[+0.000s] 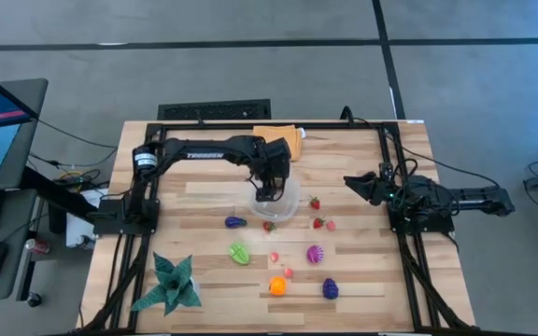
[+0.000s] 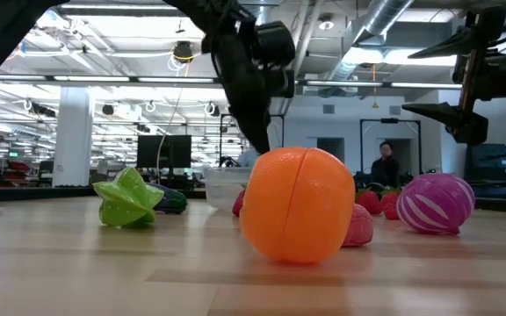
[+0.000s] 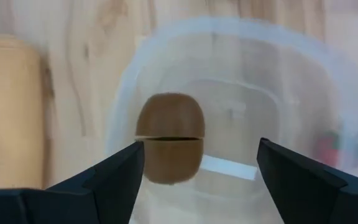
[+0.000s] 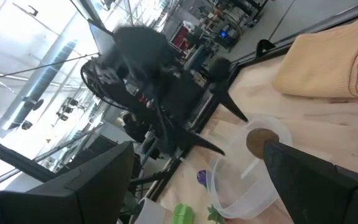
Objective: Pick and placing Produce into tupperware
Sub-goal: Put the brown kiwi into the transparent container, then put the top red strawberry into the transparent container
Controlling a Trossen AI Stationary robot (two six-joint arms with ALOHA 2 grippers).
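Fingers (image 3: 123,180) of left gripper (image 1: 266,193) spread wide above clear tupperware (image 1: 290,203), centre of high view; nothing pinched. Brown egg-shaped produce piece (image 3: 169,146), smooth with a seam across the middle, inside the see-through rounded-square tub, just beside one finger. Left arm stretched rightward across the pale wood table (image 1: 204,280), wrist bent down. Right gripper (image 1: 358,182) parted, empty, at right edge. Glossy orange fruit (image 1: 277,286), magenta ribbed piece (image 1: 315,253), green piece (image 1: 239,253) scattered lower centre. Folded orange cloth (image 1: 283,138) at top.
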